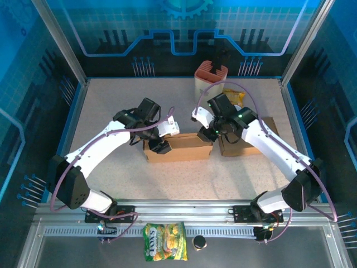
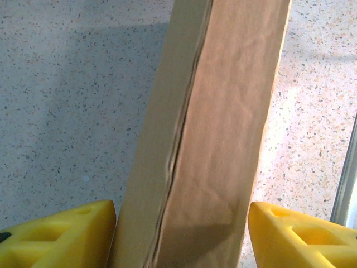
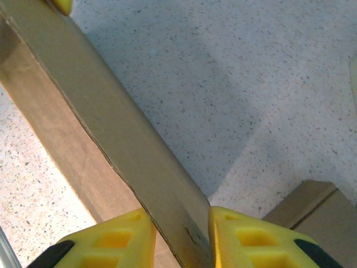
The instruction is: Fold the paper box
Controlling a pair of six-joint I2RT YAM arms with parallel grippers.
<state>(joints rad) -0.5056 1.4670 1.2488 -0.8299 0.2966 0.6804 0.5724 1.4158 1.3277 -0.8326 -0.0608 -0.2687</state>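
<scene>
1. The right hand (image 3: 183,226) is part open around a thin wall of the long brown cardboard box (image 1: 181,149). One of its yellow fingers (image 3: 114,243) stands on each side of the card.
2. The left hand (image 2: 181,229) straddles the opposite end of the box, with a finger close against either side. The contact sits at the very bottom of the wrist view, so I cannot tell whether it is squeezing or only flanking the card.
3. Seen from above, the box lies near the middle of the pale speckled worktop (image 1: 111,111), with its long axis running from 9 o'clock to 3 o'clock.
4. The left hand is at the 9 o'clock end and the right hand at the 3 o'clock end, so neither arm is nearer. From the left hand the box stretches toward 3 o'clock, and from the right hand toward 9 o'clock. The coming fold probably turns on that layout: one end braced while the other wall is pushed across the short 12-to-6 direction.
5. A second brown cardboard box (image 1: 245,144) sits just beside the first at its 3 o'clock, under the right forearm. It may crowd that arm's swing.
6. A pink ribbed tub (image 1: 211,75) stands at the worktop's 12 o'clock edge, with a yellow packet (image 1: 235,98) near its 4 o'clock.
</scene>
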